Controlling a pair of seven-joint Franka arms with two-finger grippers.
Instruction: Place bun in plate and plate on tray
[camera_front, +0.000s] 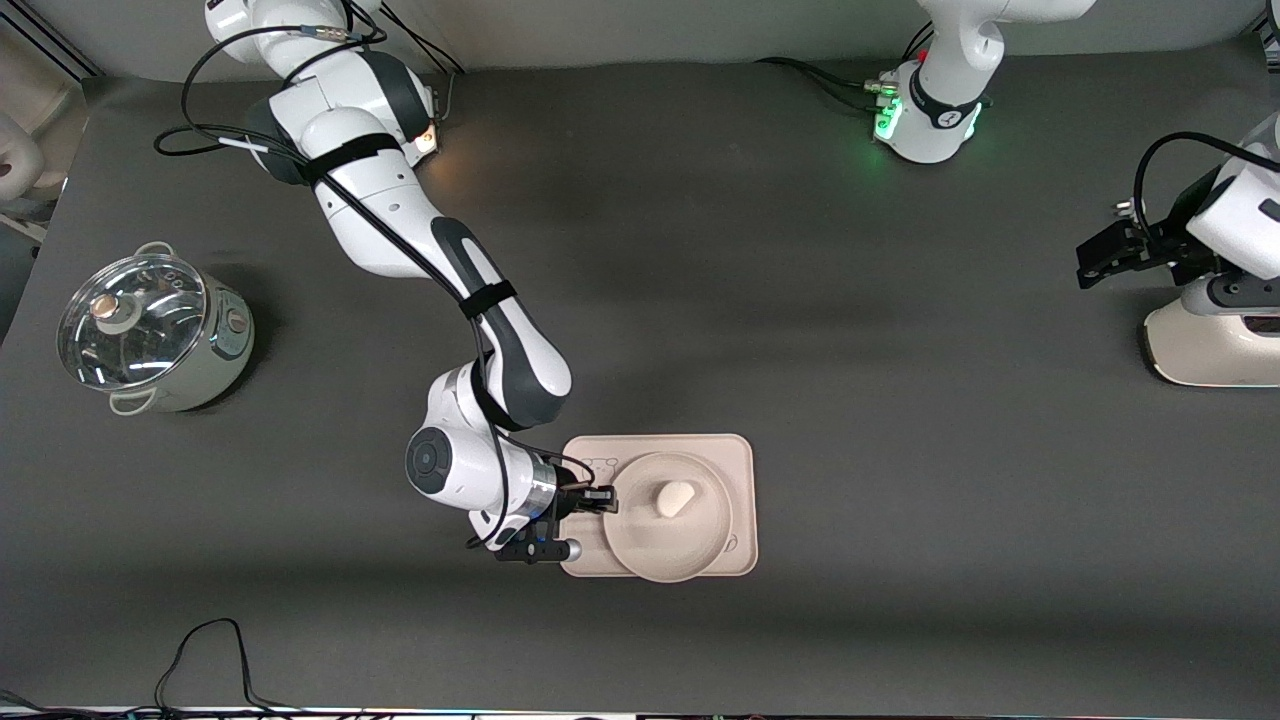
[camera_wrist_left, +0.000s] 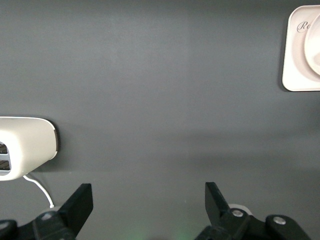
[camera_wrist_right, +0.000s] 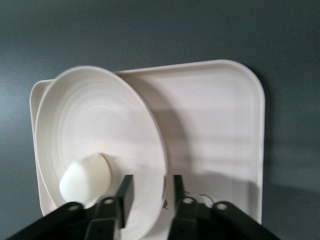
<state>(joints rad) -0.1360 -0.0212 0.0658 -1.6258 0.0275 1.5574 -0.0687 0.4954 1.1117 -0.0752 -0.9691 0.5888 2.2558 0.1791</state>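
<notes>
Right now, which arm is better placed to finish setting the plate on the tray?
Right. Its pincer straddles the rim of the plate, which lies on the tray holding the bun. The left pincer waits, open, at the left arm's end.

Matt smooth plastic-looking plate (camera_front: 668, 540) & tray (camera_front: 738, 470) — glossy glass-lidded metal pot (camera_front: 150, 335).
</notes>
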